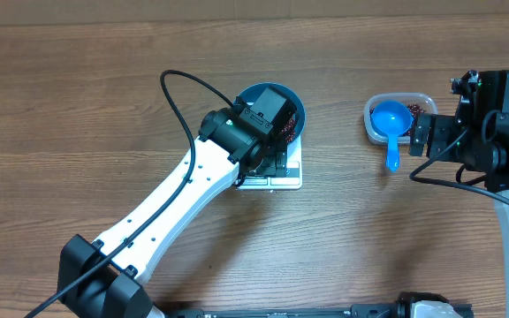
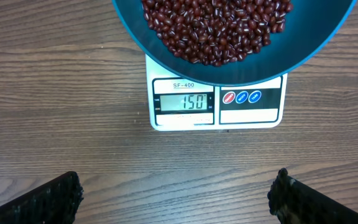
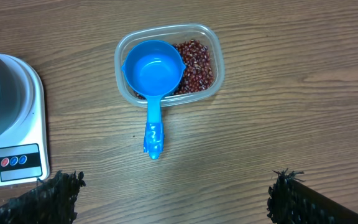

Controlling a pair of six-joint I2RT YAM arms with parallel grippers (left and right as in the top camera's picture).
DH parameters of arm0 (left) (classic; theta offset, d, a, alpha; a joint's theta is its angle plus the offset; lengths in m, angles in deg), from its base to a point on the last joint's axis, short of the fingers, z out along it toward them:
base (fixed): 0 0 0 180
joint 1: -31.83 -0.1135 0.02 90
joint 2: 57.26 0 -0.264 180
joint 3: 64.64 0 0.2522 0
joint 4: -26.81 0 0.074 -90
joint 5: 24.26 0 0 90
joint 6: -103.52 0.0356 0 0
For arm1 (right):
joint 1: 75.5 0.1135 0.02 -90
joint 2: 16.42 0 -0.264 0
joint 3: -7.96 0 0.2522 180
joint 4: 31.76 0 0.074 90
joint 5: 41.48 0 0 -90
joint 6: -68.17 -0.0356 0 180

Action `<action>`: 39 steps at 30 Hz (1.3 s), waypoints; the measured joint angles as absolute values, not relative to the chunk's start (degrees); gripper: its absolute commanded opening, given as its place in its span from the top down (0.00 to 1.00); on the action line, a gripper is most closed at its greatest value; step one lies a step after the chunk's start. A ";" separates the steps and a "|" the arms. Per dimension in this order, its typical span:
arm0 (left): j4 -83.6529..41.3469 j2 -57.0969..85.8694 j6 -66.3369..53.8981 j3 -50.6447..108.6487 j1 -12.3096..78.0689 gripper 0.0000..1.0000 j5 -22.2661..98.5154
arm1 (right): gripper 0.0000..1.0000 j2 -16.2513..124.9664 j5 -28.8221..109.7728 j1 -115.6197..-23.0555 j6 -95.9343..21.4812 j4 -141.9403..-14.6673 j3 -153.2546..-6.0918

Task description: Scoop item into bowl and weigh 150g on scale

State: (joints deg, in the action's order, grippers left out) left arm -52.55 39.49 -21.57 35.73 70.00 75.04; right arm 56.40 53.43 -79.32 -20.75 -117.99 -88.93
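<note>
- Overhead: the blue bowl (image 1: 299, 113) sat on the white scale (image 1: 281, 181) mid-desk (image 1: 78, 106), with the left arm (image 1: 175, 199) hanging over it. A clear tub (image 1: 402, 95) with a blue scoop (image 1: 391, 124) lay well apart to the right.
- Left wrist: red-brown beans (image 2: 216, 25) lay in the bowl, and the scale display read 150. The left gripper (image 2: 176, 193) was wide open, holding nothing, above the scale.
- Right wrist: the right gripper (image 3: 173, 193) was wide open and empty too. The scoop rested in the tub on more beans, handle sticking out over the rim.
</note>
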 measured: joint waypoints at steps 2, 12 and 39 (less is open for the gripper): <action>-52.55 39.49 -21.71 35.73 70.00 0.00 75.28 | 0.00 56.40 53.43 -79.34 -20.75 -117.99 -88.93; -51.46 39.36 -20.87 35.73 70.00 0.01 84.29 | 0.00 56.40 53.43 -79.34 -20.75 -117.96 -88.93; -40.90 16.54 19.69 35.69 51.43 0.01 84.02 | 0.00 56.40 53.43 -79.34 -20.75 -117.96 -88.93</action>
State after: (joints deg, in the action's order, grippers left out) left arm -40.90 16.54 19.69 35.69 51.43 84.02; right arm 56.40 53.43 -79.34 -20.75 -117.96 -88.93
